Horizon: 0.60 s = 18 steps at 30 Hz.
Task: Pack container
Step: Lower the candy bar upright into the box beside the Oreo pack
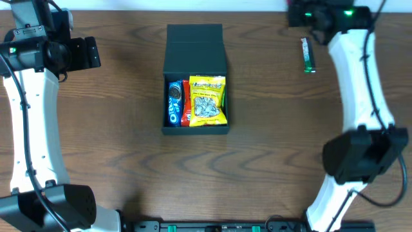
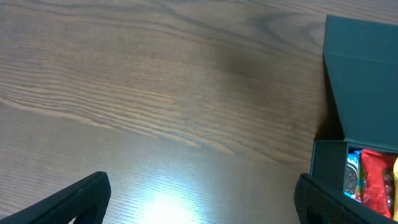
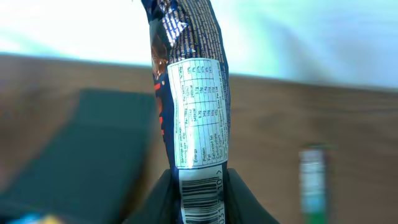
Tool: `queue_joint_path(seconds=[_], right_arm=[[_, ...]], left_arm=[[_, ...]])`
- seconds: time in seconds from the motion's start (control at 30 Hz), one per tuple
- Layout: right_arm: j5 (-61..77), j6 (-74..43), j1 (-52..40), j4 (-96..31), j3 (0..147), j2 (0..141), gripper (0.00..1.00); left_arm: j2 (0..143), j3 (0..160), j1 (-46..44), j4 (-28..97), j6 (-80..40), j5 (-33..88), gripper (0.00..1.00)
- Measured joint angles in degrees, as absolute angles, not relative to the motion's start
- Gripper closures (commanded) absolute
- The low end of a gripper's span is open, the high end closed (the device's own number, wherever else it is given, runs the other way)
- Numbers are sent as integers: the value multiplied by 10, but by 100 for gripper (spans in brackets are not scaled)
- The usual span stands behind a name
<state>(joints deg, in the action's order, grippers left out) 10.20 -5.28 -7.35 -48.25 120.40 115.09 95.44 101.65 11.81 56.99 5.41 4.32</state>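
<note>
The right gripper was pinching a snack packet by its barcode end, one finger pressed against each side. The packet stood up out of the gripper with its white nutrition panel facing the wrist camera. Beyond this gripper and to the left in its view lay the container, dark and blurred. To the gripper's right in the same view, a slim green packet lay on the worktop, apart from the container.

The left gripper was spread wide over bare worktop, with nothing between its fingers. The container sat ahead of it and off to the right in its view, clear of both fingers, with its lid open.

From overhead, the container stood between the two grippers, well apart from each. It held a blue packet, a red packet and a yellow packet side by side. The blue one lay toward the left gripper's side and the yellow one toward the right gripper's side.
</note>
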Motion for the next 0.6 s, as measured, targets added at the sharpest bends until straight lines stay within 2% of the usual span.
queue_joint_path(seconds=[0.27, 0.6], right_arm=[[104, -266, -265, -593, 1162, 1189, 99], [96, -391, -371, -578, 1090, 1196, 99]], left_arm=[[954, 1016, 118, 567, 54, 43, 5], [954, 1016, 118, 566, 54, 43, 5]])
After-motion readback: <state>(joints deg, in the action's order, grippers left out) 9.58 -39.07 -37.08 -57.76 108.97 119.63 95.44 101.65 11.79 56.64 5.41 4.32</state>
